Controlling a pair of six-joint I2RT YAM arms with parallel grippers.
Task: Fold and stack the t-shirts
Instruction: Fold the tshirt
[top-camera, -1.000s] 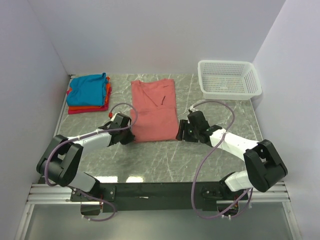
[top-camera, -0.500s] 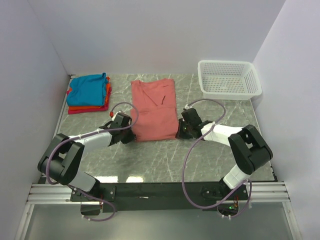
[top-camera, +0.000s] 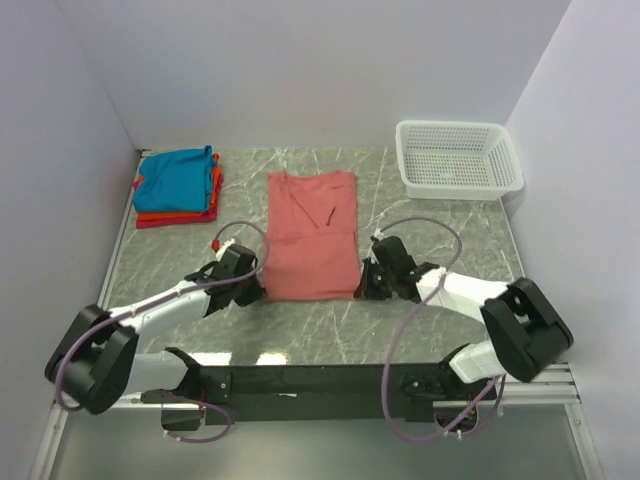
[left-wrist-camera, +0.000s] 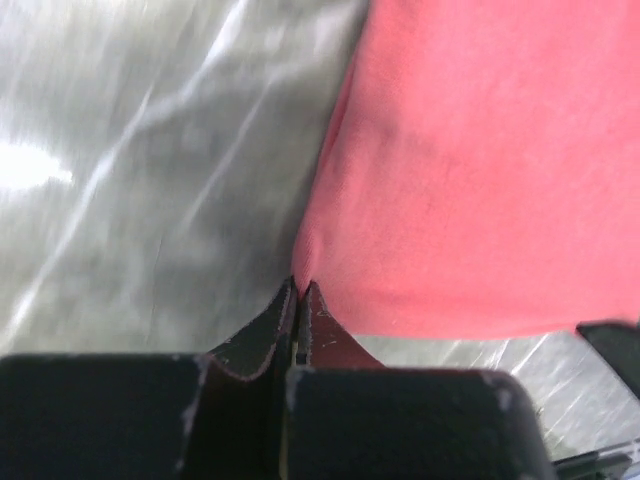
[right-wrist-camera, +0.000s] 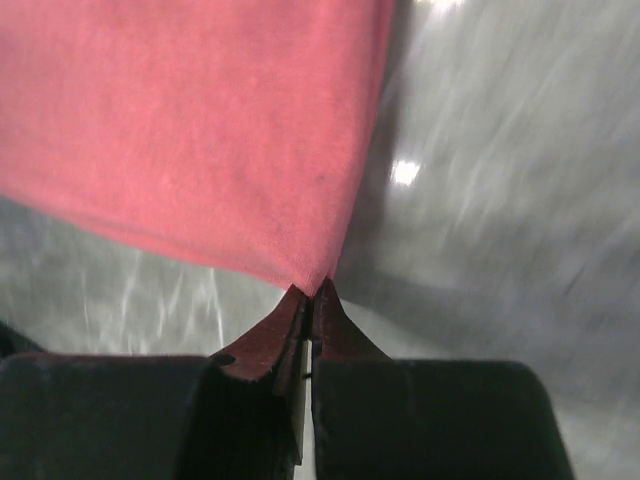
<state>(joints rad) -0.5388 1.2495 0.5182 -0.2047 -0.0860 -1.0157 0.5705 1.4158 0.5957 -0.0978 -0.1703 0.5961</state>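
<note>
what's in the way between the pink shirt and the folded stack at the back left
Nothing visible. Only bare table lies between the salmon-pink shirt and the stack of folded shirts; the white basket sits off at the back right, away from that path.

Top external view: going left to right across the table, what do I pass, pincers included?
folded t-shirt stack → left pincer, shut on the near left corner of the shirt → salmon-pink t-shirt → right pincer, shut on its near right corner → white mesh basket
</note>
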